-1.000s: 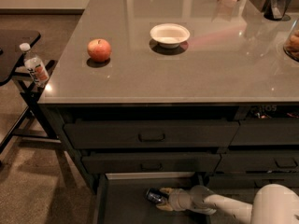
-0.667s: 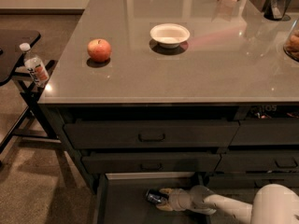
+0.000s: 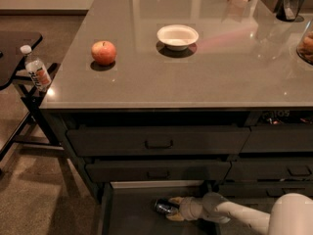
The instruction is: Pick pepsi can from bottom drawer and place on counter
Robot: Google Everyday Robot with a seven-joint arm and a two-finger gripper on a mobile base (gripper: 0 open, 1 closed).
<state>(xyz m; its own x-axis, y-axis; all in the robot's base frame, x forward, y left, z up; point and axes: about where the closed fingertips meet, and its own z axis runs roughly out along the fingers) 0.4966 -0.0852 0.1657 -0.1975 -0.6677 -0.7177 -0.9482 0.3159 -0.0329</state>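
The bottom drawer (image 3: 127, 214) is pulled open at the foot of the dark cabinet. The pepsi can (image 3: 165, 207) lies on its side on the drawer floor, dark with a silver end facing left. My gripper (image 3: 172, 208) reaches into the drawer from the right on a white arm, its pale fingers (image 3: 175, 200) standing on either side of the can's right end. The counter (image 3: 195, 67) is the glossy grey top above the drawers.
A red apple (image 3: 103, 52) and a white bowl (image 3: 177, 35) sit on the counter, with other items at its far right corner. A clear bottle (image 3: 36, 71) stands on a small black side table (image 3: 17, 48) at left. Two shut drawer fronts (image 3: 159, 141) lie above the open drawer.
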